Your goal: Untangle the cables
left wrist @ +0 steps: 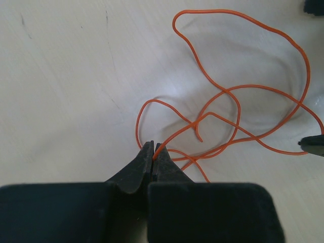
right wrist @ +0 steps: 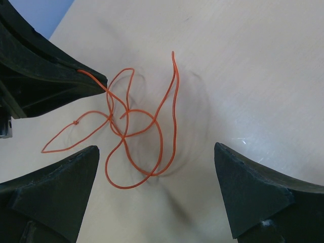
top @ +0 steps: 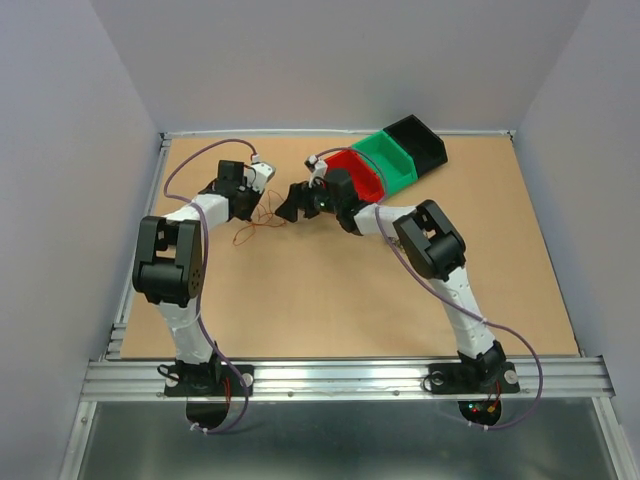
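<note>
The cables are a loose tangle of thin orange wire lying on the brown table between my two grippers. Only orange strands show. In the left wrist view my left gripper is shut, pinching one strand where it leaves the looping cables. My left gripper stands at the tangle's left side. My right gripper is open wide on the right side. In the right wrist view my right gripper hovers over the cables, with one loop between its fingers. The left fingers hold the strand's end at upper left.
A red bin, a green bin and a black bin stand in a row at the back right, just behind my right wrist. Grey walls close the table on three sides. Lilac cables loop along both arms.
</note>
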Tool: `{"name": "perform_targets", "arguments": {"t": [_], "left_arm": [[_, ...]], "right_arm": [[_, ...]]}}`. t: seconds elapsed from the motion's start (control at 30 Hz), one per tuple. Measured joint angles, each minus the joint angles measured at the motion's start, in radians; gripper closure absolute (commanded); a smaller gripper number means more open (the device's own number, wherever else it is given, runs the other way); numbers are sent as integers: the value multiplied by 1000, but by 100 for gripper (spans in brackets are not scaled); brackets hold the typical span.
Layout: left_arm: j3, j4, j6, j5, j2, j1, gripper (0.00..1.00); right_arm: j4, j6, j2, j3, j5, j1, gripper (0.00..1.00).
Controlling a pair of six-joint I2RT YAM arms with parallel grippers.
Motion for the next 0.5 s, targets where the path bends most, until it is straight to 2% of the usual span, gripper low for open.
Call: {"name": "perform_targets", "arguments": {"t": [0.3,0.5], "left_arm": [[27,-25,3,50,20,7,100],[43,-49,3,98,36,14,100]], "right_arm": [[-117,-114,63,137,14,40,0],[-155,-218,63,148,87,105,1]]}}
